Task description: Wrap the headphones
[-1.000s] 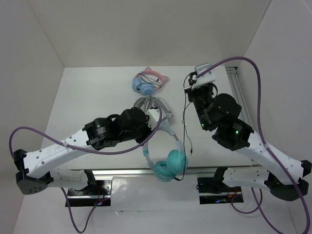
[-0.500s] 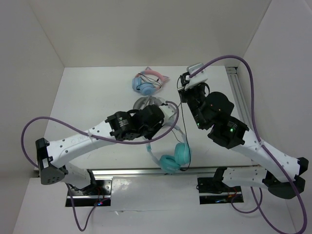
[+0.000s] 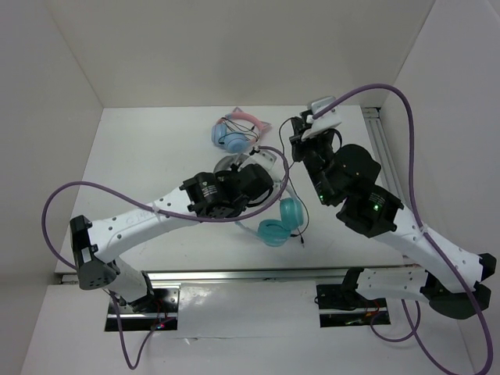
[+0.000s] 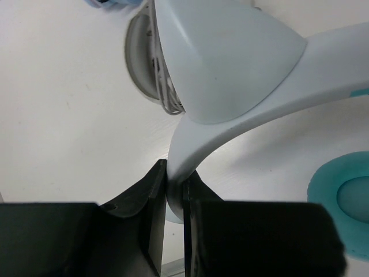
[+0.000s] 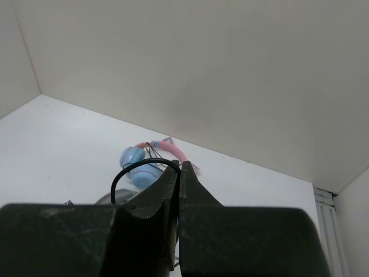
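The headphones have teal ear cups (image 3: 281, 223) and a pale-blue headband (image 4: 242, 109) with a cat-ear point. My left gripper (image 3: 266, 181) is shut on the headband, which passes between its jaws in the left wrist view (image 4: 174, 184); one teal cup (image 4: 340, 202) shows at the right edge. The thin black cable (image 3: 286, 173) arcs from the headphones up to my right gripper (image 3: 300, 137). In the right wrist view the right gripper (image 5: 179, 167) is shut on the cable (image 5: 124, 173), which loops out to its left.
A pink-banded pair with blue cups (image 3: 237, 131) lies at the back of the table, also in the right wrist view (image 5: 144, 161). A grey-and-white pair (image 3: 233, 162) lies just beyond my left wrist. A metal rail (image 3: 383, 148) runs along the right side.
My left arm has carried the headphones away from the table's near edge toward the middle. My right gripper stays high at the back, shifting slightly, with the cable in it.
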Controlling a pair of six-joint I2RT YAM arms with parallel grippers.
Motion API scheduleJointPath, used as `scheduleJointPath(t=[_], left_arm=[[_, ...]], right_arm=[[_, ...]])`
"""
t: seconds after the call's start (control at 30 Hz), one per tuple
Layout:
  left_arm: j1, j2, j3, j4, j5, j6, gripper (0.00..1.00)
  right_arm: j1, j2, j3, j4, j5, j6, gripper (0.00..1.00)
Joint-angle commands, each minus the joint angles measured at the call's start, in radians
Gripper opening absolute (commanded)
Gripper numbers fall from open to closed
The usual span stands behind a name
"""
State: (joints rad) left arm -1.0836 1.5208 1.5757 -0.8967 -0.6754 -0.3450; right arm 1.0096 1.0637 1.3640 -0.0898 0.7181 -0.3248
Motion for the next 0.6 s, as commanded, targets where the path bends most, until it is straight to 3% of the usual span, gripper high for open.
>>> scheduleJointPath(t=[0.0, 0.33, 0.57], left_arm=[[-0.001, -0.047, 0.056, 0.01, -0.148, -0.107, 0.0], [-0.001, -0.169, 0.029, -0.016, -0.369, -0.238, 0.0], [-0.001, -0.278, 0.04, -0.142, -0.472, -0.41, 0.0]], right_arm=[[-0.006, -0.015, 0.055, -0.004, -0.002, 0.033, 0.0], [-0.006, -0.047, 0.021, -0.018, -0.08, 0.015, 0.0], [-0.029, -0.024, -0.034, 0.008, 0.084, -0.026, 0.0]])
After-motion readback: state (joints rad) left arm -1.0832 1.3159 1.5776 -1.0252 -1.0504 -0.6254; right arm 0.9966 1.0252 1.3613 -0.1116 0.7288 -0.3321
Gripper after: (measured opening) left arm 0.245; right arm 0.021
